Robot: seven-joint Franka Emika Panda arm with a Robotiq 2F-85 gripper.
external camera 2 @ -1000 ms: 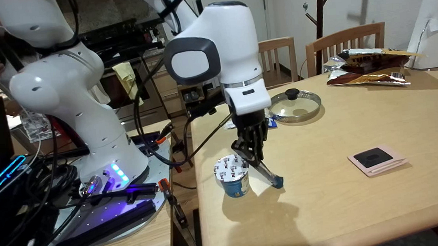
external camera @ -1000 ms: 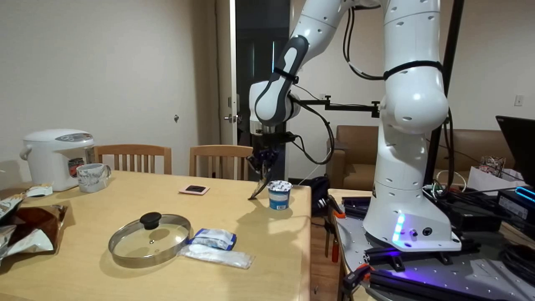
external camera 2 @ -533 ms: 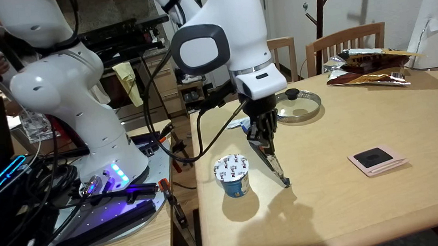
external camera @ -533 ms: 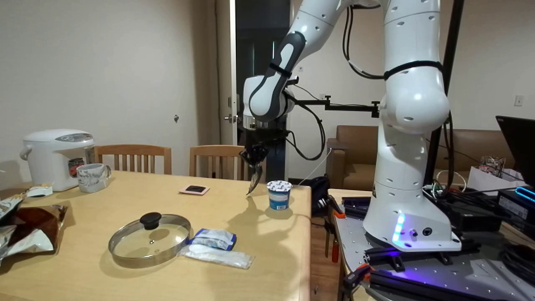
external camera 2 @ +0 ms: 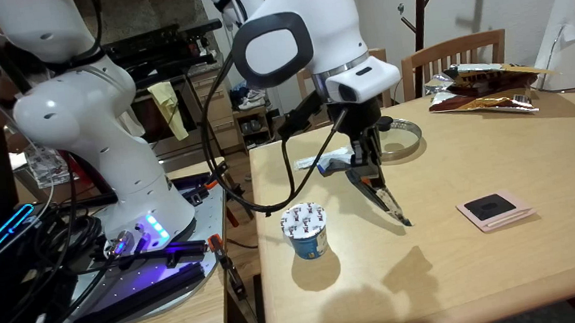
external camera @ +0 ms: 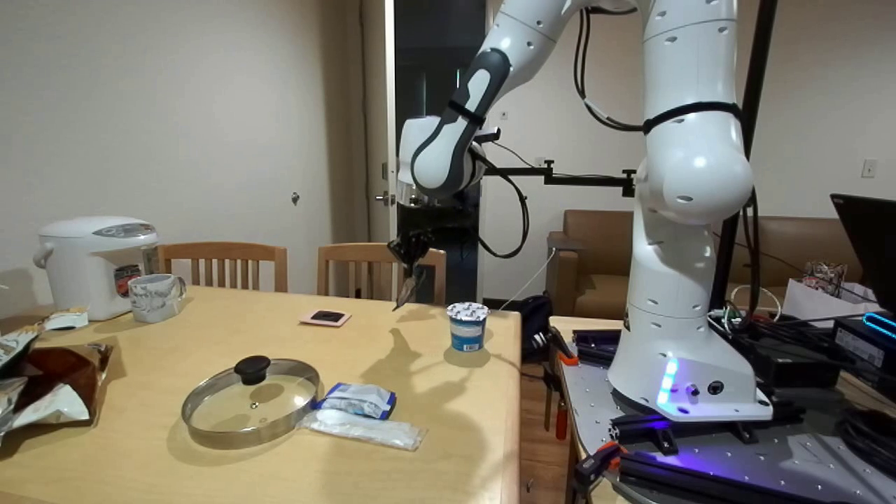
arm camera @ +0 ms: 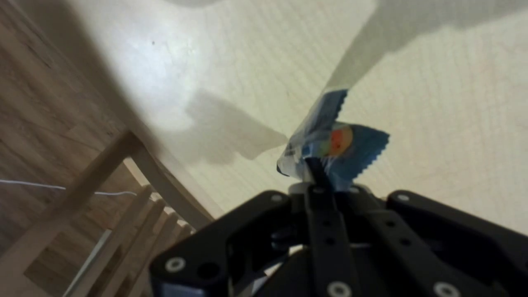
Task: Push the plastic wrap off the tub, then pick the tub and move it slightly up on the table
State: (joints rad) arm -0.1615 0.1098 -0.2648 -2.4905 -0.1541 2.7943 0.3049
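Note:
The blue tub with a patterned foil top stands upright near the table edge in both exterior views (external camera: pixel 467 334) (external camera 2: pixel 309 247). Nothing lies on its top. My gripper (external camera: pixel 410 260) is shut on the plastic wrap (external camera: pixel 404 292), a crumpled thin wrapper that hangs below the fingers. In an exterior view the gripper (external camera 2: pixel 376 178) holds the plastic wrap (external camera 2: pixel 389 203) over the table, apart from the tub. In the wrist view the blue and clear plastic wrap (arm camera: pixel 359 144) sticks out between the closed fingers of the gripper (arm camera: pixel 326 183). The tub is out of the wrist view.
A glass lid (external camera: pixel 241 413), a blue and white packet (external camera: pixel 357 400) and a clear plastic sleeve (external camera: pixel 371 430) lie on the table (external camera: pixel 231 322). A pink square item (external camera 2: pixel 495 211) lies beyond the gripper. A mug (external camera: pixel 155 297), a white water boiler (external camera: pixel 98 266) and snack bags (external camera 2: pixel 484 92) stand farther off.
My gripper has moved away from the tub and slightly up, carrying the plastic wrap with it and tilting a little. The tub has stayed in place.

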